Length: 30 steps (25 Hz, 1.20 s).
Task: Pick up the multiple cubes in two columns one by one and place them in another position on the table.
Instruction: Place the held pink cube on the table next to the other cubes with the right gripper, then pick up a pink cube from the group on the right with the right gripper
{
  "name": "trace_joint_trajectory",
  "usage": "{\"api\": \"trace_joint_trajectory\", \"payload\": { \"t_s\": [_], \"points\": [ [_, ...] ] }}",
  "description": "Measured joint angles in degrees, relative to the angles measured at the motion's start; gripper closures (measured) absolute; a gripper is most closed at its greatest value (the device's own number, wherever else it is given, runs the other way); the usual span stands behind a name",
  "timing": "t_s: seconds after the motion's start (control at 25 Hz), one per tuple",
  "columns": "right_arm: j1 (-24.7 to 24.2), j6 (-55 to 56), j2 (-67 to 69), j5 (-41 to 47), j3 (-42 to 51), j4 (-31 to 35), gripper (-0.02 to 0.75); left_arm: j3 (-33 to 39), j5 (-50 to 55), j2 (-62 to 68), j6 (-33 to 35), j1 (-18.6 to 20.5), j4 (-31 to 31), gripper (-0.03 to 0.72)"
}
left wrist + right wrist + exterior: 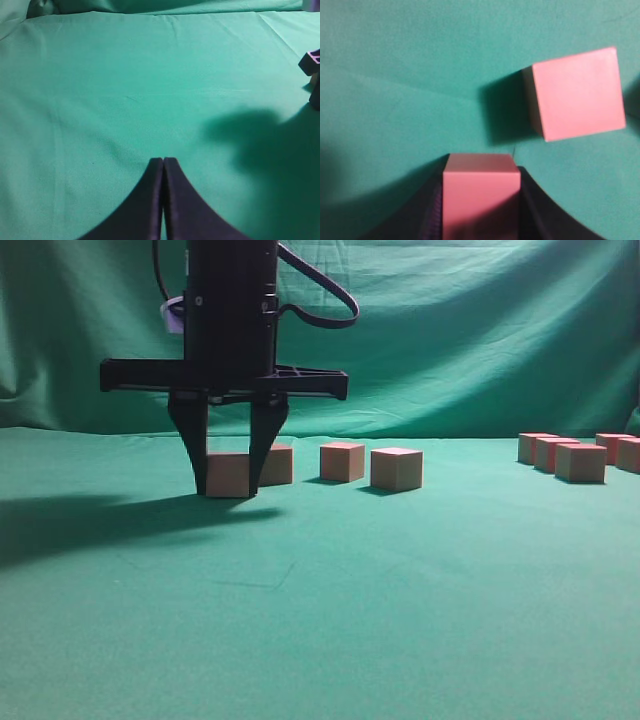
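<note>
My right gripper (228, 490) reaches down at the left of the exterior view and is shut on a salmon cube (228, 475) that sits at table level. In the right wrist view that cube (479, 190) fills the gap between the dark fingers of the right gripper (482, 167), and a second cube (577, 94) lies beyond it to the right. Three more cubes (277, 464) (342, 461) (396, 468) stand in a loose row beside the held one. My left gripper (163, 160) is shut with nothing in it, over bare green table (125, 90).
Several cubes (580, 462) cluster at the far right of the table. A draped green backdrop (450, 340) rises behind. Dark gripper parts (311, 62) show at the right edge of the left wrist view. The arm casts a shadow (90, 520) to the left.
</note>
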Motion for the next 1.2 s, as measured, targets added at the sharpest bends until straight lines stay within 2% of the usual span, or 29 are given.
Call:
{"api": "trace_joint_trajectory", "payload": {
  "t_s": [0.16,0.36,0.44,0.56,0.6,0.84,1.04,1.2],
  "points": [
    [-0.02,0.0,0.0,0.0,0.0,0.0,0.477,0.0,0.0,0.0,0.0,0.0,0.0,0.688],
    [0.24,0.0,0.13,1.04,-0.67,0.0,0.252,0.0,0.0,0.0,0.0,0.0,0.0,0.688],
    [0.32,0.0,0.13,3.13,-2.3,0.1,0.195,0.0,0.0,0.0,0.0,0.0,0.0,0.688],
    [0.51,-0.1,0.13,6.95,-7.14,-0.01,0.209,0.0,0.0,0.0,0.0,0.0,0.0,0.688],
    [0.51,-0.59,0.13,7.28,-8.93,-0.12,0.168,0.0,0.0,0.0,0.0,0.0,0.0,0.688],
    [0.6,-7.24,-3.32,8.31,-18.76,-0.5,0.183,0.0,0.0,0.0,0.12,0.0,0.0,0.688],
    [0.13,-18.11,-13.31,8.81,-20.37,-0.9,0.183,0.0,0.0,0.0,0.12,0.0,0.0,0.688],
    [-2.5,-20.91,-20.84,9.19,-19.94,-1.8,0.183,0.0,0.0,0.0,0.12,0.0,0.0,0.688]
  ]
}}
